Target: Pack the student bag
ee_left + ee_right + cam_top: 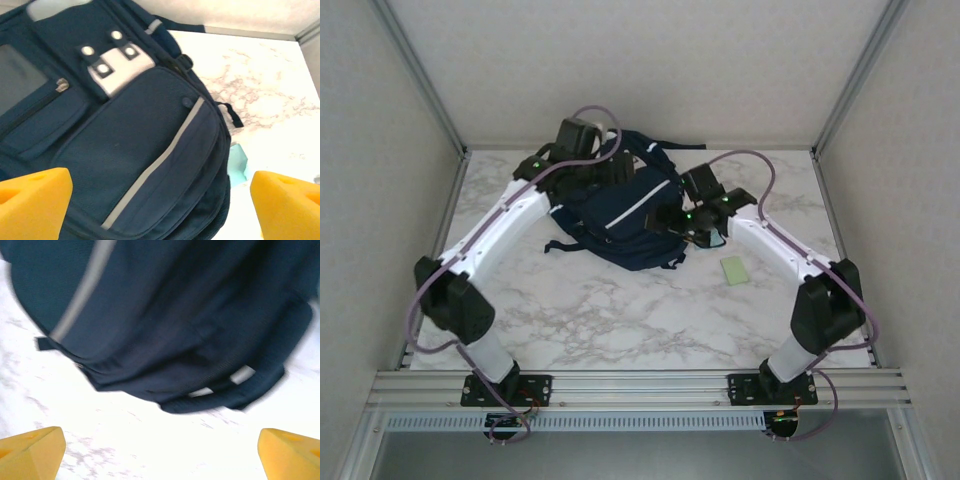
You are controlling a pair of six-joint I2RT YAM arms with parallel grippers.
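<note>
The top external view shows the student bag (615,215) lying flat on the marble table (620,320), near the back and about in the middle. The bag is dark blue with a thin pale stripe. The left gripper (592,160) is over the back end of the bag. The right gripper (692,218) is at the bag's right side, very close to it. A small pale green card (734,270) lies on the table near the right arm, a little way from the bag.

In the left wrist view, the two yellow fingers (32,200) stand far apart with nothing between them. Past them is the front of the bag. It has a big pocket (150,165) with a grey stripe, a white tab (117,62) with round snaps, and a zip (30,107). Something light blue-green (237,162) peeks out beside the bag's edge. I cannot tell what it is.

In the right wrist view, the right gripper's own fingers are wide apart too and hold nothing. The bag looks blurry there, and bare table lies between it and the fingers.
</note>
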